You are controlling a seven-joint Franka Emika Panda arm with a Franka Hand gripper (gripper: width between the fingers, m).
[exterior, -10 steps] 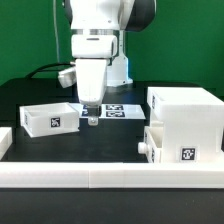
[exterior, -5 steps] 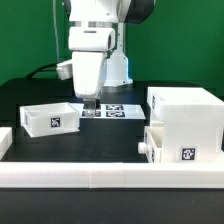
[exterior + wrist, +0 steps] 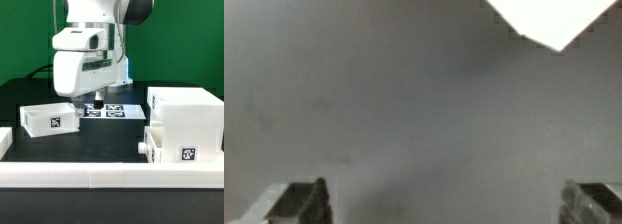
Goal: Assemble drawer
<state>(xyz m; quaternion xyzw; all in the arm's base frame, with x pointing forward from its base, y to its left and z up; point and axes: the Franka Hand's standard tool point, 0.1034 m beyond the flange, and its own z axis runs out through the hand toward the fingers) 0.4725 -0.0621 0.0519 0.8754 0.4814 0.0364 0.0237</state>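
The drawer's tall white housing stands at the exterior view's right, with a shallow tray sticking out low at its left side. A second shallow tray sits apart at the exterior view's left. My gripper hangs just above the table between the left tray and the marker board, close to the tray's far right corner. In the wrist view my gripper is open and empty, with its fingertips wide apart over dark table. A white corner shows ahead; I cannot tell which part it is.
A long low white rail runs along the front edge of the black table. The robot base stands behind the marker board.
My gripper has moved toward the exterior view's left, nearer the left tray, and the wrist has turned. The drawer parts have not moved.
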